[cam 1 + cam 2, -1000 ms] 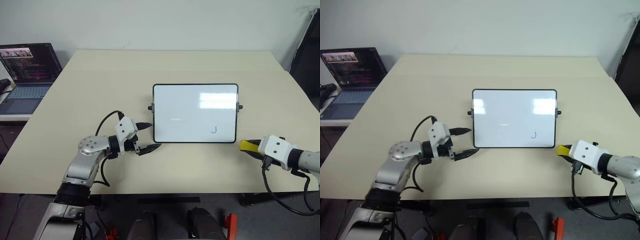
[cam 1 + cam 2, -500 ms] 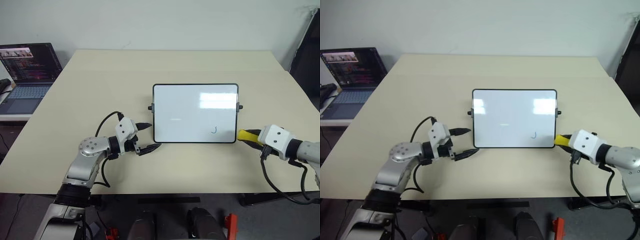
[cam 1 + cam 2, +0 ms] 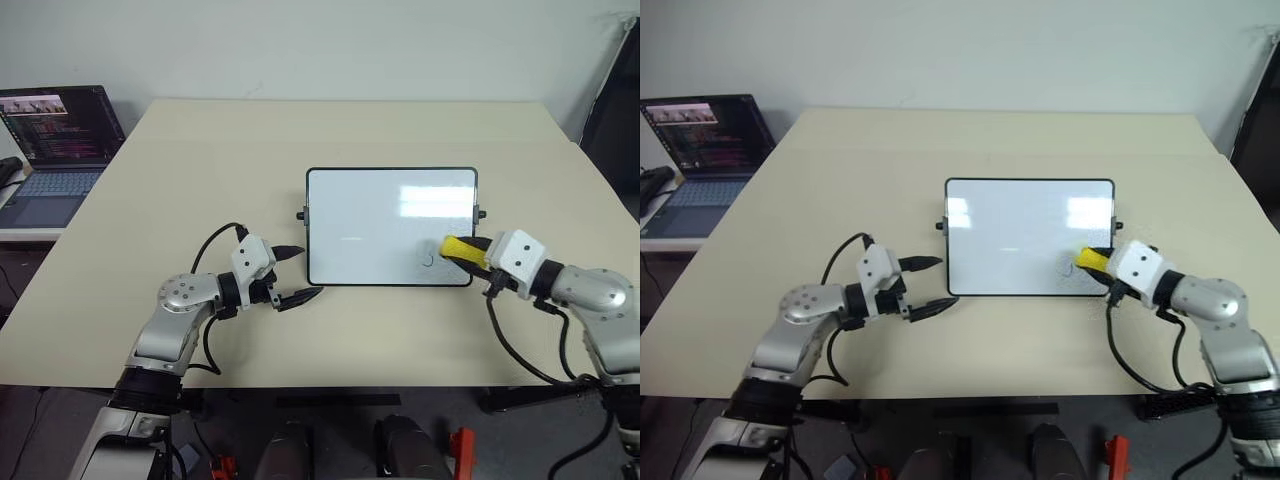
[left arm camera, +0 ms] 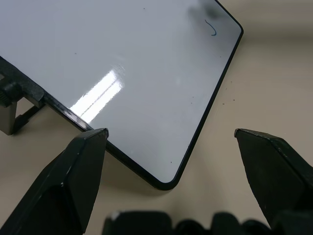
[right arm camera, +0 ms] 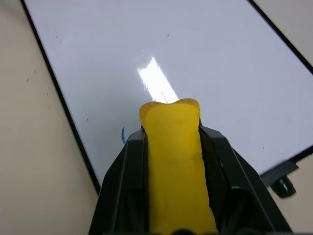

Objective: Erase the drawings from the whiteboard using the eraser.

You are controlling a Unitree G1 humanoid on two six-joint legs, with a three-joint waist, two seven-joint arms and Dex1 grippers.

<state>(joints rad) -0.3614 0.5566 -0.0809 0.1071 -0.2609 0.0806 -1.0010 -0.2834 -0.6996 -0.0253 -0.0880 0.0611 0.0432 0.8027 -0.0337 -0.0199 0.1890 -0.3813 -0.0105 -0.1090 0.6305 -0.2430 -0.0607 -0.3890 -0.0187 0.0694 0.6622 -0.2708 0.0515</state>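
Clamping eraser (image 5: 175, 161), right gripper (image 3: 470, 254) half-hides drawing (image 5: 122, 134) on whiteboard (image 3: 380, 215); left gripper (image 3: 297, 272) apart.

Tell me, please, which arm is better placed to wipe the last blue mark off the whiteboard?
The right. Its gripper is shut on the yellow eraser, right beside the blue mark on the whiteboard. The left gripper is open and empty at the opposite corner.

yellow eraser (image 3: 458, 249), glossy white black-framed whiteboard (image 3: 380, 215), blue drawing (image 4: 211, 28), beige table (image 3: 300, 135)
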